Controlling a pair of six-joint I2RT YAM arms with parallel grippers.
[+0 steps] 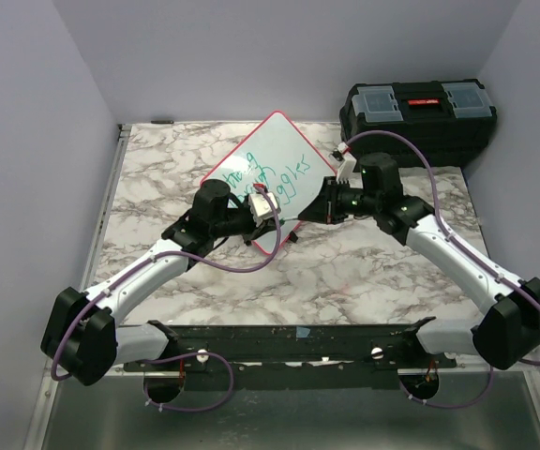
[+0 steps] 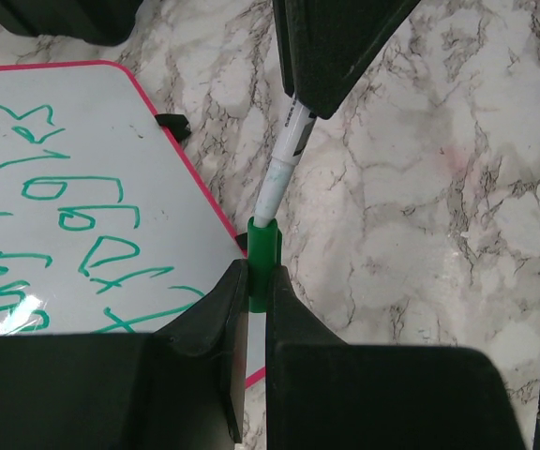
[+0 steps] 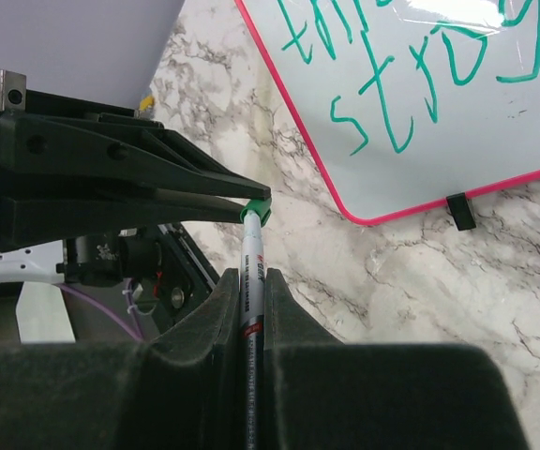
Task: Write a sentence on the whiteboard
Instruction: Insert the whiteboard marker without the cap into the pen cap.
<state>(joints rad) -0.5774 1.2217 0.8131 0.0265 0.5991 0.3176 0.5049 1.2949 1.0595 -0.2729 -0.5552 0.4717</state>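
The whiteboard (image 1: 272,155) lies turned like a diamond at the table's middle back, with a pink-red frame. The green sentence (image 1: 268,180) fills it in lines; it also shows in the left wrist view (image 2: 73,225) and the right wrist view (image 3: 411,84). My left gripper (image 2: 259,281) is shut on the marker's green cap (image 2: 263,258). My right gripper (image 3: 249,286) is shut on the white marker body (image 3: 253,272). The cap sits on the marker's end (image 3: 257,212). Both grippers meet tip to tip just off the board's near corner, left (image 1: 275,214) and right (image 1: 315,211).
A black toolbox (image 1: 418,117) with clear lid trays stands at the back right. A small black clip (image 3: 459,209) sticks out from the board's edge. The marble table (image 1: 364,272) ends at a metal rail on the left and the arm bases in front.
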